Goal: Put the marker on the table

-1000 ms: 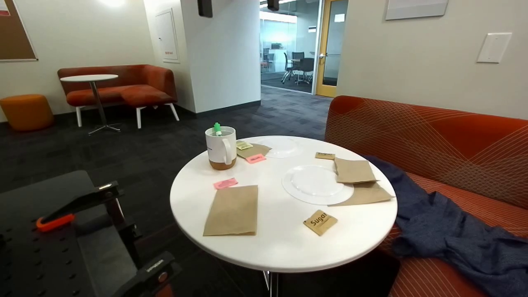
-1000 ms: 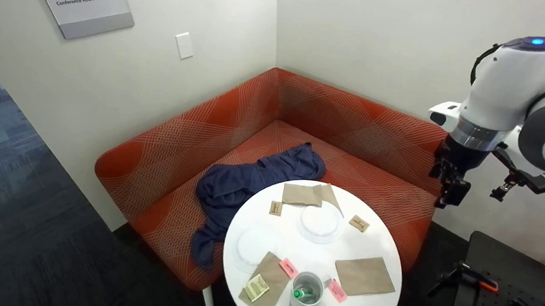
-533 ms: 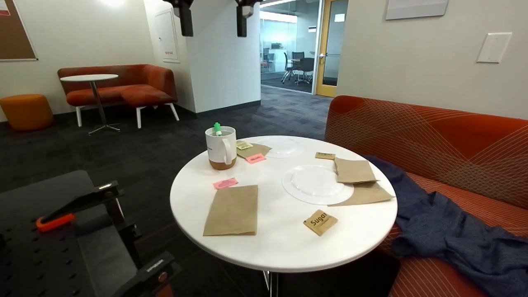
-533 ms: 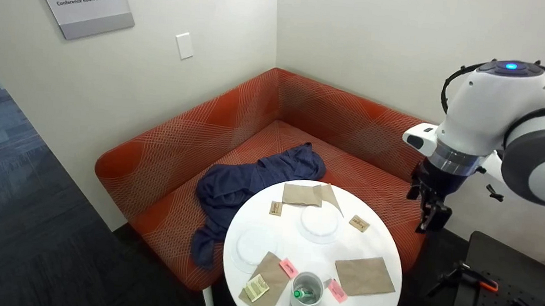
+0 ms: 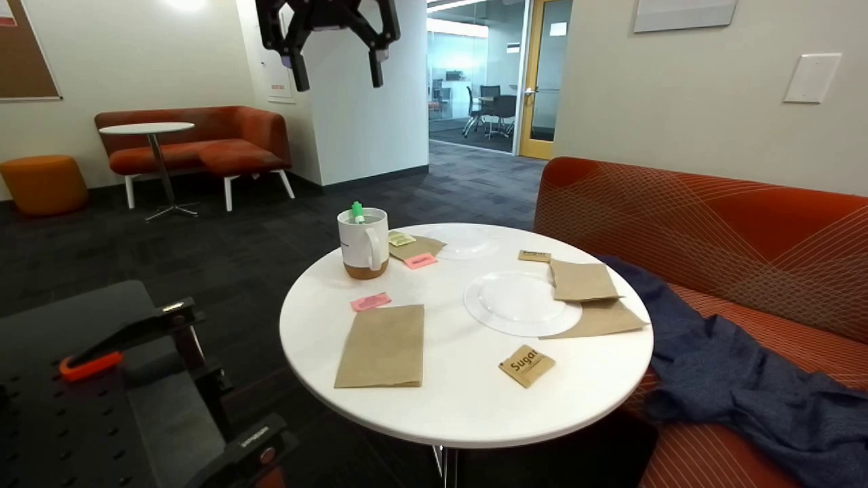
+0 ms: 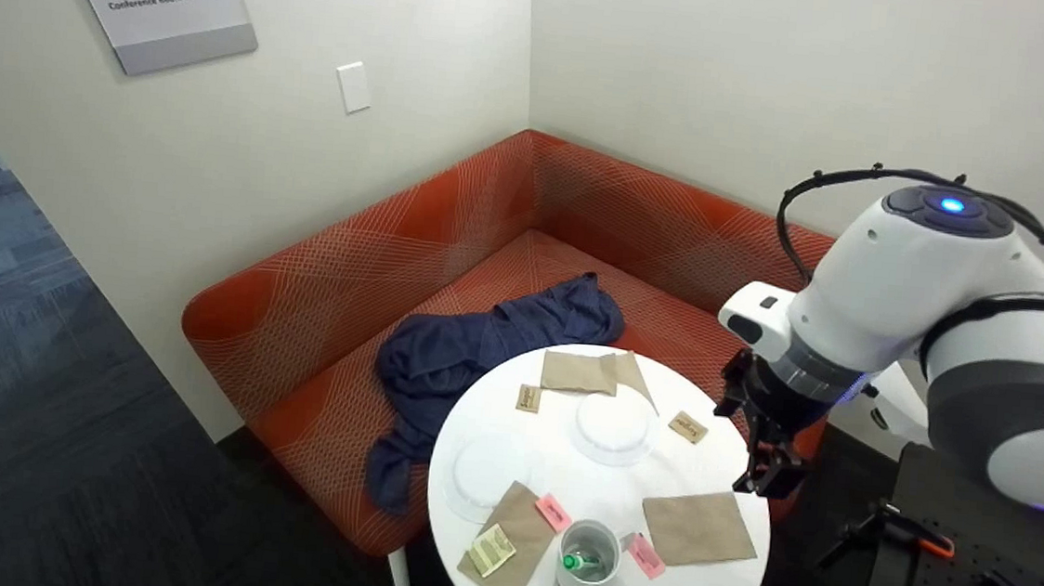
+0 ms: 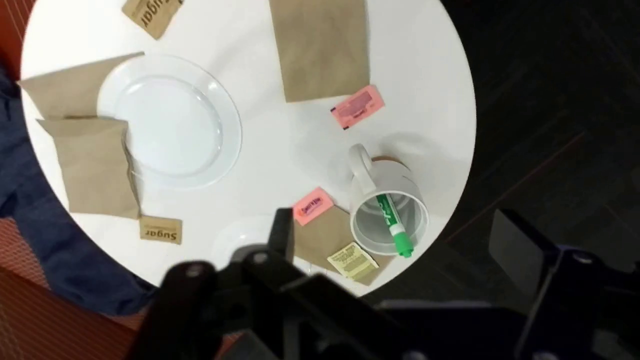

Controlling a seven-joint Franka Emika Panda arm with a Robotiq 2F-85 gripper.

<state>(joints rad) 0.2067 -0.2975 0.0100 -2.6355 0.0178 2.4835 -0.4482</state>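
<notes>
Green marker [image 7: 395, 225]: located inside the white mug [image 5: 356, 247], cap end up and tilted, with the cap projecting above the rim in an exterior view. The mug stands upright on the round white table [image 5: 461, 403], near the edge of the tabletop.

Robotiq gripper [image 5: 341, 87]: fingers spread wide apart and directed downward. The white robot arm [image 6: 904, 286] holds the unit above the level of the tabletop, apart from the mug. In the wrist view, the mug and the marker appear between the two fingers.

Tabletop layout: a brown napkin [image 5: 383, 349] lies flat, with a pink packet [image 7: 357, 106] at the edge nearest the mug. A second napkin [image 7: 324, 236] lies beside the mug and carries a yellow packet [image 7: 353, 261]; a pink Sweet'N Low packet [image 7: 313, 206] is placed at its edge. A white plate [image 7: 170, 125] has two brown paper pieces [image 7: 97, 170] at its rim. A second plate [image 6: 489, 472] adjoins the second napkin. One sugar packet [image 5: 534, 256] lies near the paper pieces; another sugar packet [image 5: 527, 366] lies between the white plate and the table edge.

Surroundings: a dark blue cloth [image 6: 472, 340] lies on the red bench [image 6: 375, 263] beside the table.
</notes>
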